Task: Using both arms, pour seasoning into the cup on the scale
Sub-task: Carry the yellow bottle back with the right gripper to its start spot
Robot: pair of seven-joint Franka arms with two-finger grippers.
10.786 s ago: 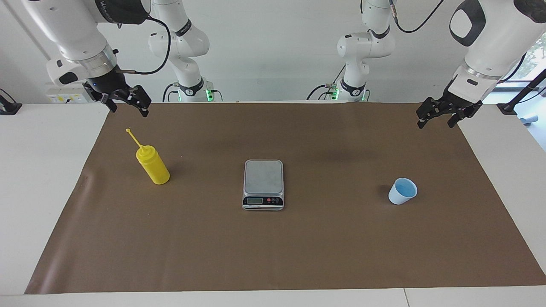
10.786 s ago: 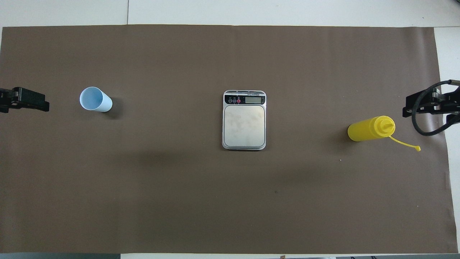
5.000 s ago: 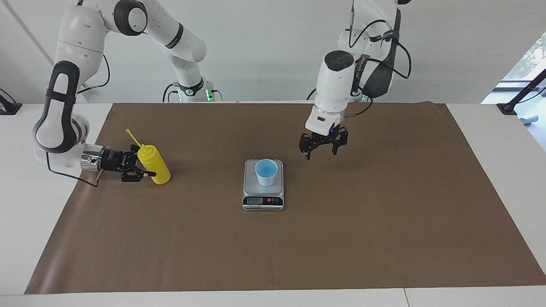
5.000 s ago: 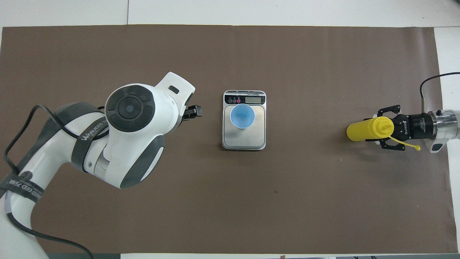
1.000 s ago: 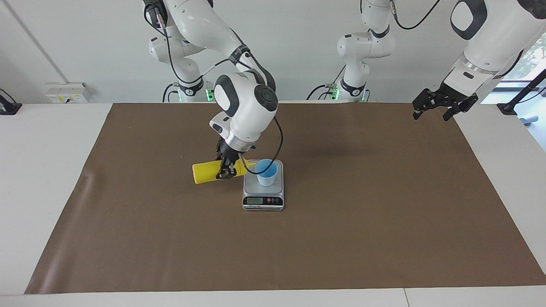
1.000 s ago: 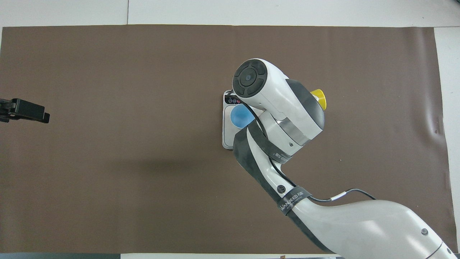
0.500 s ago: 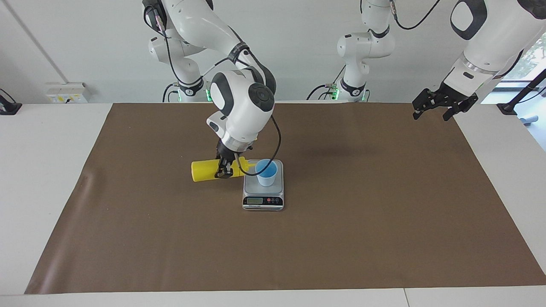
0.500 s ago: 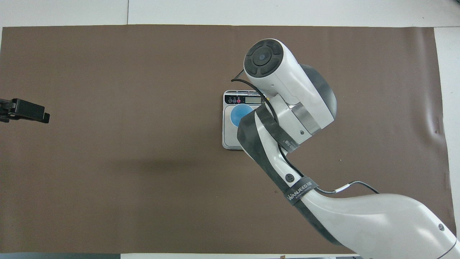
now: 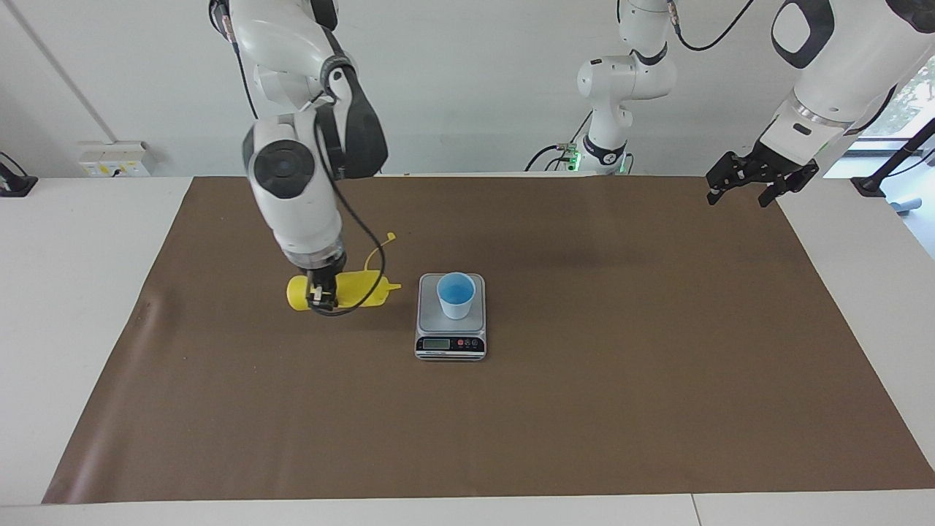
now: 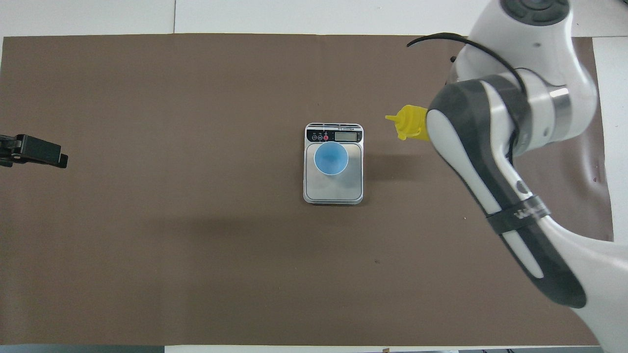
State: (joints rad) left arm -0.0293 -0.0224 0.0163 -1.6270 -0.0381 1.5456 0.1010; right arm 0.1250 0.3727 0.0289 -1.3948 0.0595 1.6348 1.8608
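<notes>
Yellow seasoning bottle (image 9: 350,289) held sideways above mat, nozzle twd the scale (image 9: 451,316) (cap strand curling up). Light blue cup (image 9: 456,294) upright on scale platform, nr center of table.

White table (image 9: 88,307) carrying a brown mat (image 9: 584,409), scale (image 9: 451,321) sitting at the mat's middle, cup (image 9: 456,294) standing on the scale.

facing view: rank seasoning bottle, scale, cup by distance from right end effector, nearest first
1. seasoning bottle: held sideways in the right end effector, nozzle toward the scale.
2. scale: mid-table, beside the bottle's nozzle.
3. cup: upright on the scale platform, a little past the scale's near edge.
</notes>
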